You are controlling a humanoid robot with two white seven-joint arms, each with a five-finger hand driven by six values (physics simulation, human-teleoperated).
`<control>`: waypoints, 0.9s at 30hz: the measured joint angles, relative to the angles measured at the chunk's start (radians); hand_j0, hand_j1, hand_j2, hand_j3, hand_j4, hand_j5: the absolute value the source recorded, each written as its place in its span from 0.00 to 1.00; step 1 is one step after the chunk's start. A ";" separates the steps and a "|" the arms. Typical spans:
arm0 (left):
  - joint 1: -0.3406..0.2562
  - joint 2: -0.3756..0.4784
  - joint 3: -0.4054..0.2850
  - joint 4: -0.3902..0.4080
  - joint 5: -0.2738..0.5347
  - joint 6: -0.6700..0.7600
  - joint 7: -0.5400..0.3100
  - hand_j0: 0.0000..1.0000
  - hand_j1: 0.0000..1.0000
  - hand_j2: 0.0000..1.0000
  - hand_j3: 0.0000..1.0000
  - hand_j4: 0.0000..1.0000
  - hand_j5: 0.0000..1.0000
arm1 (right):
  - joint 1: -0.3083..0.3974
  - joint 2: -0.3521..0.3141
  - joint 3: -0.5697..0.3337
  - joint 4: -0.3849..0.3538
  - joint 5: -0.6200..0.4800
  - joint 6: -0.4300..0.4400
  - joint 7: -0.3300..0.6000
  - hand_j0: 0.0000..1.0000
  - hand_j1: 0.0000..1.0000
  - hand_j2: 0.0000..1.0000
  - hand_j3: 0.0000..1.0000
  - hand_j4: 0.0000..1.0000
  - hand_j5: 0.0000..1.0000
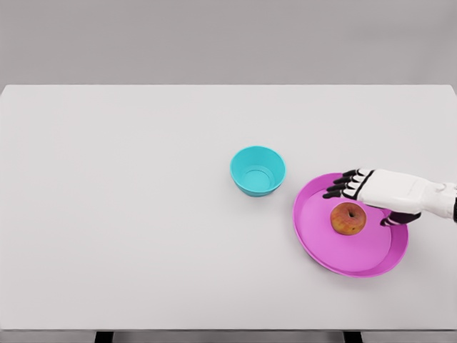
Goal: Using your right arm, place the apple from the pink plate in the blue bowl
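A red-and-yellow apple (348,219) lies on the pink plate (325,243) at the right of the table. My right hand (360,201) reaches in from the right edge and hovers over the plate just behind and to the right of the apple. Its dark fingers (340,186) are spread past the apple's far side and the thumb (391,220) sits to the apple's right; they hold nothing. The blue bowl (258,171) stands empty, left of the plate and a little farther back. The left arm does not show.
The white table (143,214) spreads wide to the left and front of the bowl. Its front edge runs along the bottom of the view.
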 measured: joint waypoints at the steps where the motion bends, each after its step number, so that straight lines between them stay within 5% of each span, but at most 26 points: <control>1: 0.000 0.000 0.000 0.000 0.000 0.000 0.000 1.00 1.00 1.00 1.00 1.00 1.00 | 0.000 0.003 0.004 0.002 0.001 0.000 0.000 1.00 1.00 1.00 1.00 1.00 1.00; 16: 0.000 0.000 0.000 0.000 0.000 0.000 0.000 1.00 1.00 1.00 1.00 1.00 1.00 | -0.006 0.022 0.051 0.007 0.005 0.000 0.001 0.96 0.96 0.96 0.96 0.96 0.96; 22: 0.000 0.000 0.000 0.000 0.000 0.000 0.000 1.00 1.00 1.00 1.00 1.00 1.00 | -0.006 0.022 0.065 0.002 0.005 0.000 0.001 0.65 0.65 0.65 0.65 0.65 0.65; 27: 0.000 0.000 0.000 0.000 0.000 0.000 0.000 1.00 1.00 1.00 1.00 1.00 1.00 | -0.006 0.021 0.072 0.001 0.005 0.000 0.001 0.52 0.52 0.52 0.52 0.52 0.52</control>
